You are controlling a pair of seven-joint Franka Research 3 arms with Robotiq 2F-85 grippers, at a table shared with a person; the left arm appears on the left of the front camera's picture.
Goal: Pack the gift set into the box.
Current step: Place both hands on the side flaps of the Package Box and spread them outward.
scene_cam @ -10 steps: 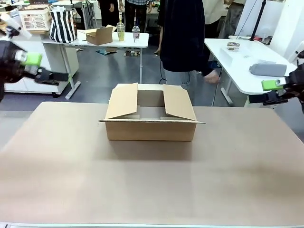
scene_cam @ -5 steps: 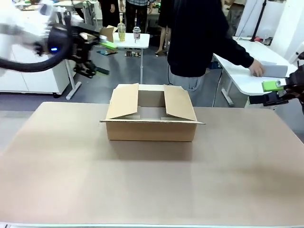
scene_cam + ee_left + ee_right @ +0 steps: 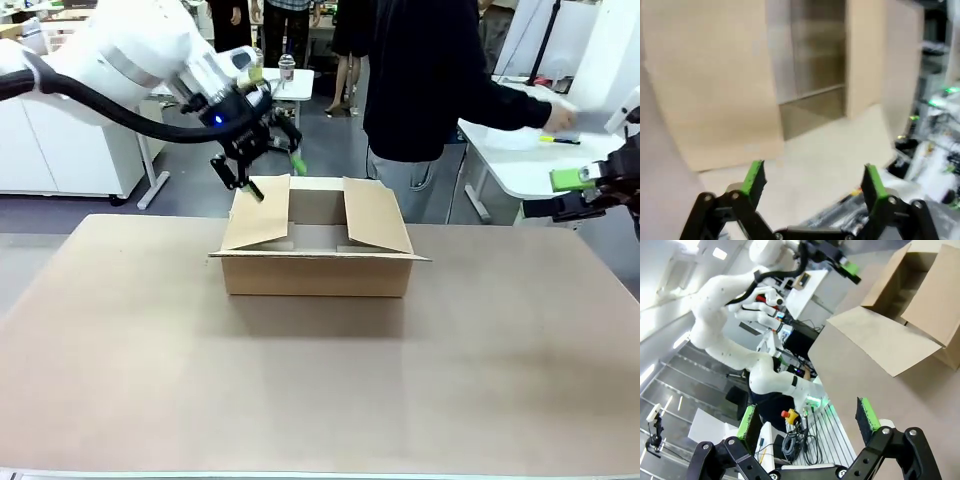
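The box sits flaps-up on the tabletop, just below the left pincer, whose fingers are spread apart near its left flap. The right pincer, fingers likewise apart, hangs well off to the box's right.

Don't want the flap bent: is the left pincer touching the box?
Cannot tell. Front view: left pincer overlaps the box flap's edge; wrist view is blurred.

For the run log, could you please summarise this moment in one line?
box: flaps open | left arm: jaws open, by left flap | right arm: jaws open, past table edge
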